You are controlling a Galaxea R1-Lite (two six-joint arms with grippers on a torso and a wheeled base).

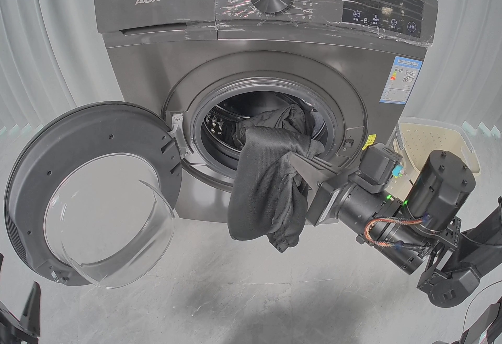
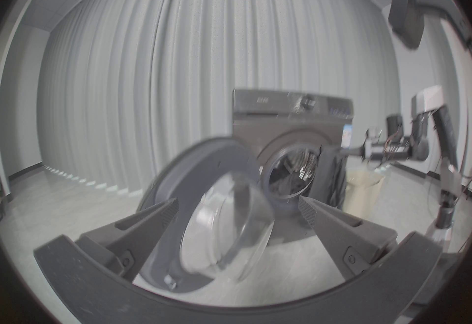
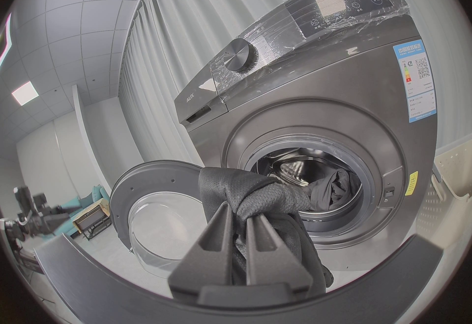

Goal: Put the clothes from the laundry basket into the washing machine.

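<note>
The right pincer (image 3: 240, 216) is closed narrow on a fold of a dark garment (image 1: 264, 193), just before the open mouth of the washing machine (image 1: 157, 63); the cloth hangs down across the lower rim of the opening; another dark piece (image 3: 334, 189) lies inside the drum; the door (image 1: 78, 152) stands swung open to the left; the cream laundry basket (image 1: 449, 144) sits just right of the machine; the left pincer (image 2: 238, 201) is spread wide, well apart, facing the door.
</note>
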